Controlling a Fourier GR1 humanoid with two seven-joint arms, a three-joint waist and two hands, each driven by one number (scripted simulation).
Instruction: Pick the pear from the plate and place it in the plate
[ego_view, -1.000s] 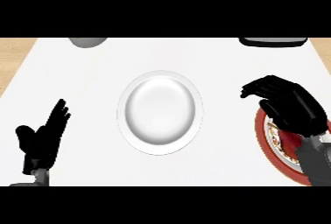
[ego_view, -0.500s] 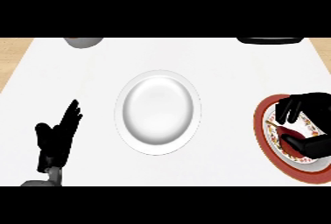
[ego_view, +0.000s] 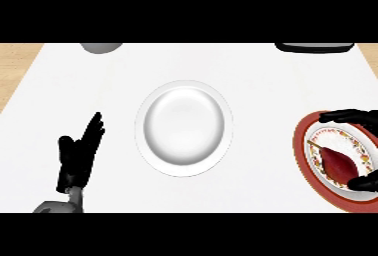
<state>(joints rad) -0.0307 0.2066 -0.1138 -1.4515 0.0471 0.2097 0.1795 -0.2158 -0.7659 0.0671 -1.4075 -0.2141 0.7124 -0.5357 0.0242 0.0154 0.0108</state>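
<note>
R hand (ego_view: 362, 150) straddles pear (ego_view: 341, 162), red-rimmed plate (ego_view: 304, 160).

Bare counter (ego_view: 258, 75) between white plate (ego_view: 184, 128) at centre and red-rimmed plate (ego_view: 314, 172) at right edge. Along far edge, grey object (ego_view: 101, 47) toward left corner, dark object (ego_view: 314, 47) toward right corner (both partly cut off). Left hand (ego_view: 80, 157) upright near left edge.

The surface (ego_view: 280, 100) looks matt white and smooth, with pale wood grain along its left and right edges. At centre frame the white plate (ego_view: 184, 127) has a glossy, glazed look — soft sheen in its well. The red-rimmed plate (ego_view: 314, 165) at right looks glazed too, patterned inside; the pear (ego_view: 341, 164) on it is dark red, smooth-skinned. Both hands — left hand (ego_view: 77, 155), right hand (ego_view: 358, 117) — look matt black.
</note>
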